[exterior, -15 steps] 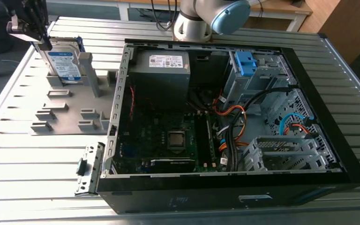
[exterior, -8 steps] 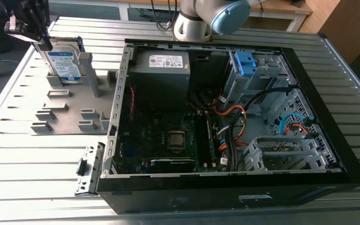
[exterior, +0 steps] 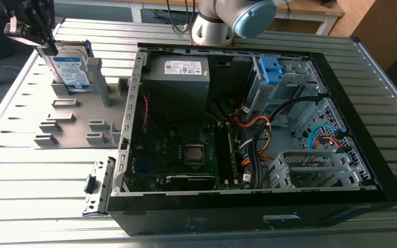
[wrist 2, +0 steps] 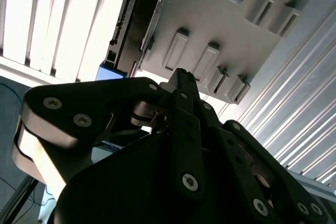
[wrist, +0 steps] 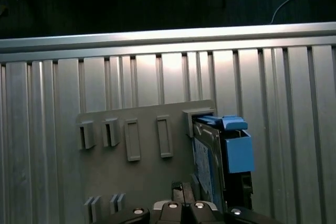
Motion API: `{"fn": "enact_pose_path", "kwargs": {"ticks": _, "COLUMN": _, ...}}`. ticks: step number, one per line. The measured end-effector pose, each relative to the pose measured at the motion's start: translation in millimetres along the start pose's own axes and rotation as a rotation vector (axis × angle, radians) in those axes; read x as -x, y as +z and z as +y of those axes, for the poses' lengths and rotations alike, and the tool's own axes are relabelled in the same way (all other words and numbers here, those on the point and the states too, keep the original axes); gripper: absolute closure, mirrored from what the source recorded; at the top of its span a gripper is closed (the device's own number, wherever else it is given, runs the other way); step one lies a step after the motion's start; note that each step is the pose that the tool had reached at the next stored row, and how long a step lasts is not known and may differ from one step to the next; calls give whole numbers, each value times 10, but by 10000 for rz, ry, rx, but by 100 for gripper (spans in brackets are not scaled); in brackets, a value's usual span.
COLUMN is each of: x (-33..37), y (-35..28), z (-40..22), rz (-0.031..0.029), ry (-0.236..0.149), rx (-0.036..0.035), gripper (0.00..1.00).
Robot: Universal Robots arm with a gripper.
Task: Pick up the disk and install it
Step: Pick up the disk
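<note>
Jaws are held at the top edge of the disk [exterior: 71, 70]; they are shut and grip nothing. The disk is stood upright in a grey rack [exterior: 67, 121] beside the computer case [exterior: 254, 212], not yet installed.

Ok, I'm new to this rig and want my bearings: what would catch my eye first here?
The open computer case dominates the middle of the exterior view, its motherboard and cables exposed. On that view's left, the disk stands upright in a grey slotted holder on the ribbed metal table, with the gripper at its top end.
</note>
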State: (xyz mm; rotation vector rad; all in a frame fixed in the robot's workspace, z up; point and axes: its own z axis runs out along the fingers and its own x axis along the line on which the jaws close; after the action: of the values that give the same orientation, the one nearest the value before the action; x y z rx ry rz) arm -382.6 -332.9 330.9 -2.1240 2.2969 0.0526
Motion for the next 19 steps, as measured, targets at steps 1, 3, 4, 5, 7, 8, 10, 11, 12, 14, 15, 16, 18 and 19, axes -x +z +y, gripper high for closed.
{"fn": "enact_pose_path", "kwargs": {"ticks": 1, "x": 1, "y": -36, "z": 1, "rz": -2, "ry": 0, "rx": -3, "gripper": 89}}
{"fn": "enact_pose_path", "kwargs": {"ticks": 3, "x": 3, "y": -97, "z": 2, "rz": -1, "ry": 0, "rx": -2, "gripper": 89}}
{"fn": "enact_pose_path", "kwargs": {"ticks": 4, "x": 3, "y": -98, "z": 2, "rz": -3, "ry": 0, "rx": -5, "gripper": 89}}
{"fn": "enact_pose_path", "kwargs": {"ticks": 5, "x": 3, "y": -98, "z": 2, "rz": -4, "ry": 0, "rx": -7, "gripper": 89}}
{"fn": "enact_pose_path", "kwargs": {"ticks": 7, "x": 3, "y": -101, "z": 2, "rz": -4, "ry": 0, "rx": -5, "gripper": 89}}
{"fn": "enact_pose_path", "kwargs": {"ticks": 8, "x": 3, "y": -102, "z": 2, "rz": -3, "ry": 0, "rx": -4, "gripper": 89}}
{"fn": "enact_pose_path", "kwargs": {"ticks": 10, "x": 3, "y": -104, "z": 2, "rz": -3, "ry": -1, "rx": -4, "gripper": 89}}
{"fn": "enact_pose_path", "kwargs": {"ticks": 11, "x": 3, "y": -105, "z": 2, "rz": -3, "ry": 0, "rx": -4, "gripper": 89}}
{"fn": "enact_pose_path", "kwargs": {"ticks": 12, "x": 3, "y": -106, "z": 2, "rz": -3, "ry": 0, "rx": -4, "gripper": 89}}
{"fn": "enact_pose_path", "kwargs": {"ticks": 14, "x": 3, "y": -107, "z": 2, "rz": -3, "ry": 0, "rx": -4, "gripper": 83}}
{"fn": "enact_pose_path", "kwargs": {"ticks": 15, "x": 3, "y": -108, "z": 2, "rz": -3, "ry": 0, "rx": -5, "gripper": 83}}
{"fn": "enact_pose_path", "kwargs": {"ticks": 16, "x": 3, "y": -109, "z": 2, "rz": -3, "ry": 0, "rx": -4, "gripper": 77}}
{"fn": "enact_pose_path", "kwargs": {"ticks": 18, "x": 3, "y": -111, "z": 2, "rz": -3, "ry": 0, "rx": -4, "gripper": 71}}
{"fn": "enact_pose_path", "kwargs": {"ticks": 19, "x": 3, "y": -111, "z": 2, "rz": -2, "ry": 0, "rx": -4, "gripper": 65}}
